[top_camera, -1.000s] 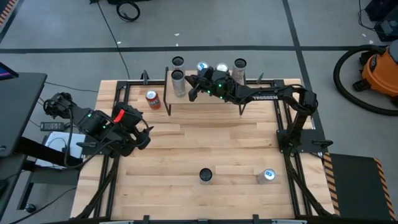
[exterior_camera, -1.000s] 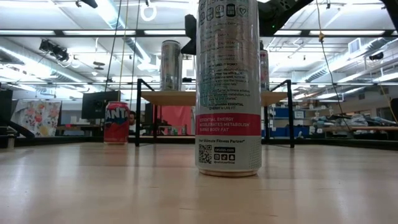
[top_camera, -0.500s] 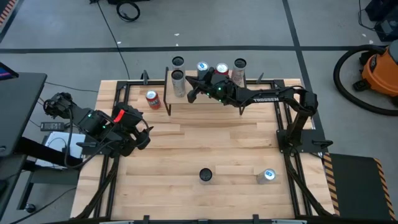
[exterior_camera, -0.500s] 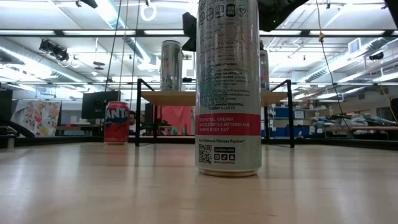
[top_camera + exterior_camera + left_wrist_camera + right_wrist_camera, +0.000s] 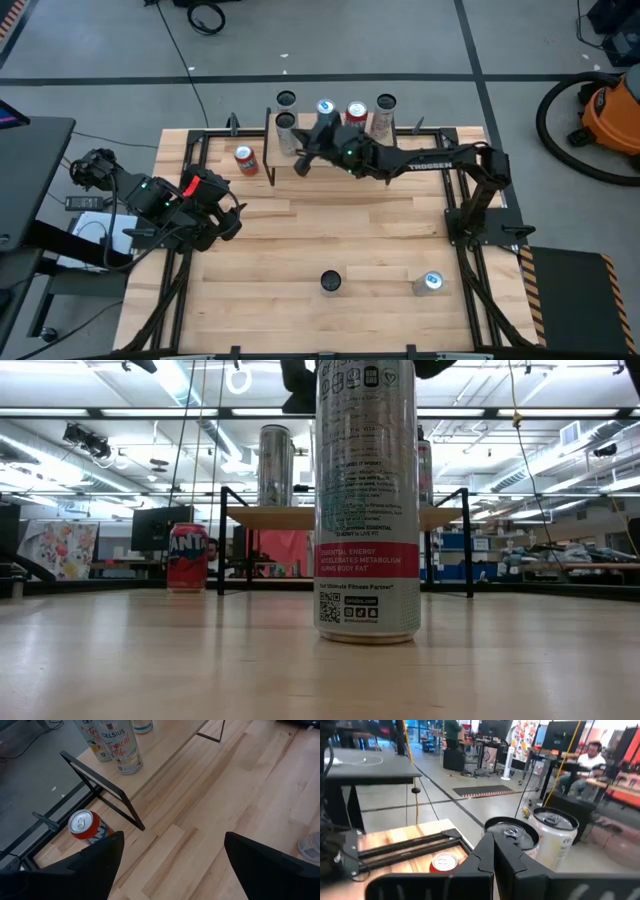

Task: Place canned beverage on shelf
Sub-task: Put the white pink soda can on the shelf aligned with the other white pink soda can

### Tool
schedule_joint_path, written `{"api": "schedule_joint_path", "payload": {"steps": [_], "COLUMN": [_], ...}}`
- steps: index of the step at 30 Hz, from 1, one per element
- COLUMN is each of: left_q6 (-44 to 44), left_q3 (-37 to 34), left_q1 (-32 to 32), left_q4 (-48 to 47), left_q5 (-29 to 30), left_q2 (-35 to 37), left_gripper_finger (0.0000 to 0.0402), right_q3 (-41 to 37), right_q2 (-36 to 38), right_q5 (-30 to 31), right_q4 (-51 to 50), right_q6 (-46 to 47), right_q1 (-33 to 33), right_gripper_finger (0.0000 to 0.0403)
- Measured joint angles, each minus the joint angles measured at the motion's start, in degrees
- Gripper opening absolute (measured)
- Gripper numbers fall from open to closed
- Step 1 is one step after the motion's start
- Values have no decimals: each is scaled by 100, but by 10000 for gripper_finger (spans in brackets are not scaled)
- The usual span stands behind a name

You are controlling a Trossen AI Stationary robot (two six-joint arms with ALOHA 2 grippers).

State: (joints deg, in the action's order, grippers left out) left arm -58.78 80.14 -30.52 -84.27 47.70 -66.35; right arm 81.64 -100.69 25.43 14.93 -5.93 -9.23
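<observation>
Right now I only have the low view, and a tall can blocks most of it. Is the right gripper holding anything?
Observer: No. The right gripper is shut and empty, over the left end of the shelf.
Operator: Left arm?
Observer: The left gripper is open, by the table's left edge.
Operator: Any cans I can't see?
Observer: A blue-topped can stands at the table's front right.

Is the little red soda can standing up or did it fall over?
Standing up. The red can shows its round silver top from above, and stands upright on the table beside the shelf in the low view.
</observation>
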Motion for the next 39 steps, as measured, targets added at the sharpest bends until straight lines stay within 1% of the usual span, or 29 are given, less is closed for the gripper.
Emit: {"api": "schedule_joint_path", "payload": {"steps": [2,6,13,19,25,31,35,39], "left_q6": [0,0,4,2,-2,-18,-57,-61], "left_q3": [0,0,0,0,0,0,0,0], "left_q1": [2,2,138,330,374,374,374,374], "left_q4": [2,4,7,7,51,49,50,50], "left_q5": [-2,-11,-22,-22,-139,-364,-365,-365], "left_q2": [0,0,0,0,0,0,0,0], "left_gripper_finger": [357,357,357,357,357,357,357,357], "right_q3": [0,0,2,5,5,5,5,5], "right_q2": [119,565,1492,2213,2537,2693,2786,2843], "right_q5": [67,248,169,160,154,175,178,192], "right_q4": [-298,-1173,-2623,-3379,-3703,-3864,-3945,-4229], "right_q6": [-179,-177,-127,-114,-199,-465,-638,-758], "right_q1": [70,198,490,708,845,987,1060,1116], "right_gripper_finger": [6,7,8,17,53,106,142,175]}}
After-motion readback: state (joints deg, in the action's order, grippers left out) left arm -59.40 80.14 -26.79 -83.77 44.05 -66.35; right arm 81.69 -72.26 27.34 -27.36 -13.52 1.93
